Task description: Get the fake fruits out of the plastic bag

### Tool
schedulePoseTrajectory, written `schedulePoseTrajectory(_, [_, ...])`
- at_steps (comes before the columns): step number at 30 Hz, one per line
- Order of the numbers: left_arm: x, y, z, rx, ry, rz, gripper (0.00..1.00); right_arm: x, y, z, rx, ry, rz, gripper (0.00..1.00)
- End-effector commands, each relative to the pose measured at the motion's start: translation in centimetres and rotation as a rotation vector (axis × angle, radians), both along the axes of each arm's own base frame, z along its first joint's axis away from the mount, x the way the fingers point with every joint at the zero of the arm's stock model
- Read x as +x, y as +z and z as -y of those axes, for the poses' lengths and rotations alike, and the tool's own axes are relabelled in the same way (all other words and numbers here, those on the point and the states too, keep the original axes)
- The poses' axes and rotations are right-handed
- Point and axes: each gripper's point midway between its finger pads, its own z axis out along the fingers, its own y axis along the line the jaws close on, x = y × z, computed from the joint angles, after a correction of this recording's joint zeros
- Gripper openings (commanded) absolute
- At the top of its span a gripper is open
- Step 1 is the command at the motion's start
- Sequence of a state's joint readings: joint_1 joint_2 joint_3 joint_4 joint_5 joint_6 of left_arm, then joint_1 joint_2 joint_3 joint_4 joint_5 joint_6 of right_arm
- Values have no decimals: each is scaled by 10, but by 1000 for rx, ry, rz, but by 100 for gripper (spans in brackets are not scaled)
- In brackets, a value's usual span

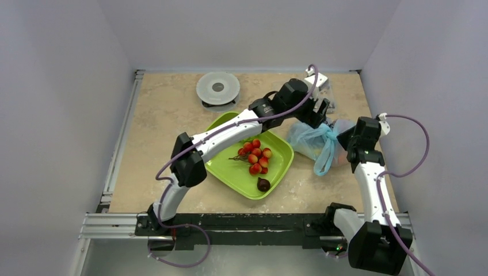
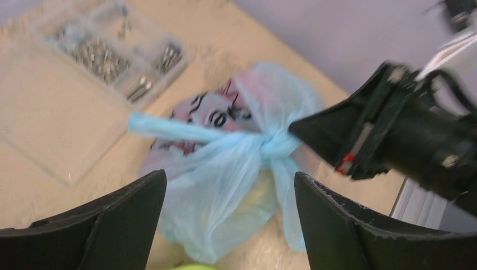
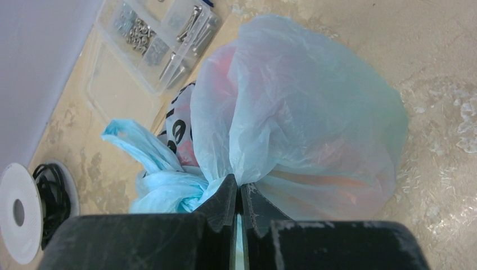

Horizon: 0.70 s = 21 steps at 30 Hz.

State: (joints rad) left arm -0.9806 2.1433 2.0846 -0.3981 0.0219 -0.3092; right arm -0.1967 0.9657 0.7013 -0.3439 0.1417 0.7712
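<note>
While right gripper [image 3: 239, 188] clamps the plastic bag [image 3: 304, 112] at its knot [image 3: 169, 188] and left gripper [image 2: 230, 175] hovers spread above, untying looks in hand; next, left should grip a loop [image 2: 169, 128].

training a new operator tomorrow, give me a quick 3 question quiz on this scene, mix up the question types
1. True or false: the right gripper is shut on the plastic bag.
2. The left gripper is: A) open over the bag, B) shut on the bag, C) holding a fruit.
3. Besides the red berries, what lies on the green tray?
Key: 1 true; 2 A; 3 one dark purple-brown fruit.
</note>
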Motion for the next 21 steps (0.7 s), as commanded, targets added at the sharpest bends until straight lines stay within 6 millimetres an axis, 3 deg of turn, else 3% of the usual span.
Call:
schedulePoseTrajectory(1, [-7,12,38,-1,-128,141,78,14,39,-6,-30,73,107,0])
schedulePoseTrajectory(3, [-11,9,50,-19,-168,179,67,14,45,-8,-23,83,122,0])
schedulePoseTrajectory(6, [-11,0,58,-23,-184,203,60,15,49,-12,-11,101,143,0])
schedulePoseTrajectory(19, [6,-37,74,8,-131,188,54,15,46,-17,6,119,149,0])
schedulePoseTrajectory(21, [10,-40,73,18,-102,186,42,15,47,-17,2,119,150,0])
